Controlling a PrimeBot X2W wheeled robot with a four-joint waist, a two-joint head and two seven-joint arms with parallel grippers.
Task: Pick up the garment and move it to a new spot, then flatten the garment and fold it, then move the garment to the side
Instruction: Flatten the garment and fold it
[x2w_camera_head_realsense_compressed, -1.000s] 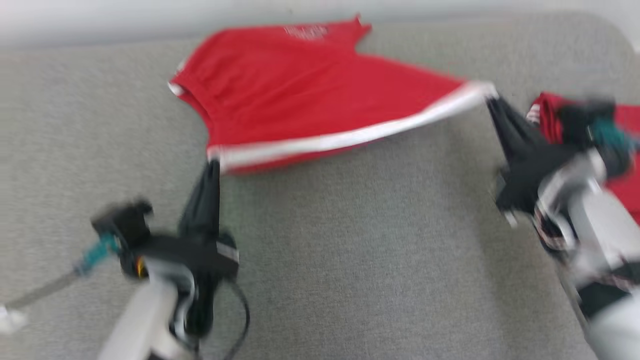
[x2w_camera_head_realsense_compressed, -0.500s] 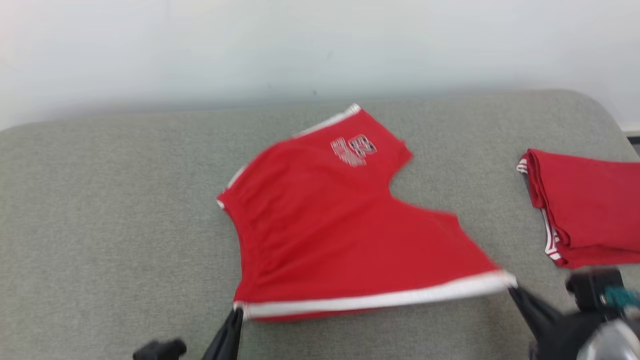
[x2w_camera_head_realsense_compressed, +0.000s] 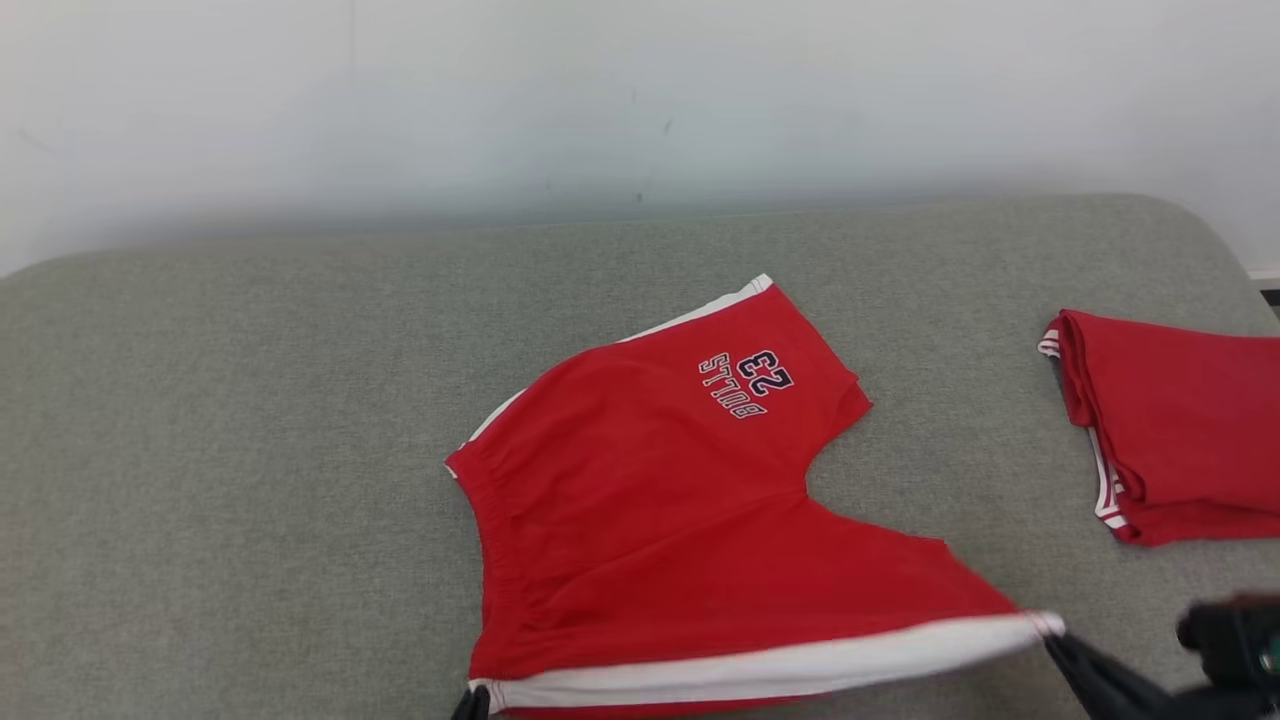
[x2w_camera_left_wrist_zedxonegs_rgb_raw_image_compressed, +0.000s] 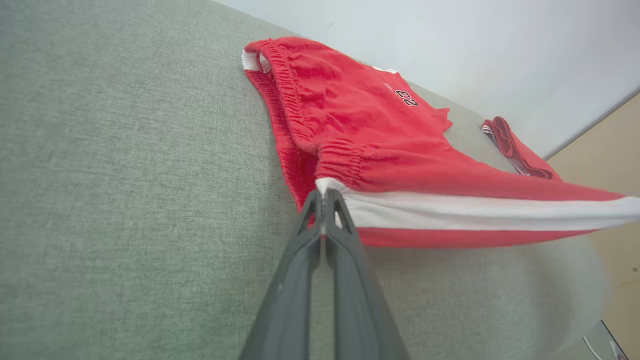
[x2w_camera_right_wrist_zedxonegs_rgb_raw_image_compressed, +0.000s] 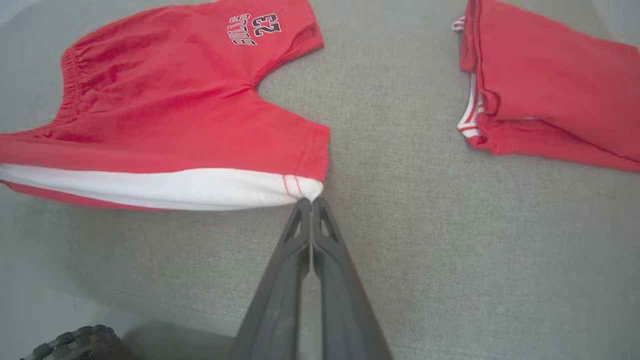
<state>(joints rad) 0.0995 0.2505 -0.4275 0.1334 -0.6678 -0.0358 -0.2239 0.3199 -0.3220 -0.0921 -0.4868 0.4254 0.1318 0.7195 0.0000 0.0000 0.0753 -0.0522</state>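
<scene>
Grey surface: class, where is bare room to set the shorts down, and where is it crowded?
Free: the wide stretch left of the red shorts, and the strip between them and the wall. Crowded: right, by the folded garment.

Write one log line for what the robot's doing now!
left claw: shut on shorts | right claw: shut on shorts | white stripe: taut between | folded clothes: right side

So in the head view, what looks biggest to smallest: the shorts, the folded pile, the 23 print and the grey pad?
1. grey pad
2. shorts
3. folded pile, but the picture's edge cuts it off, so the whole pile may be bigger than it looks
4. 23 print
</scene>
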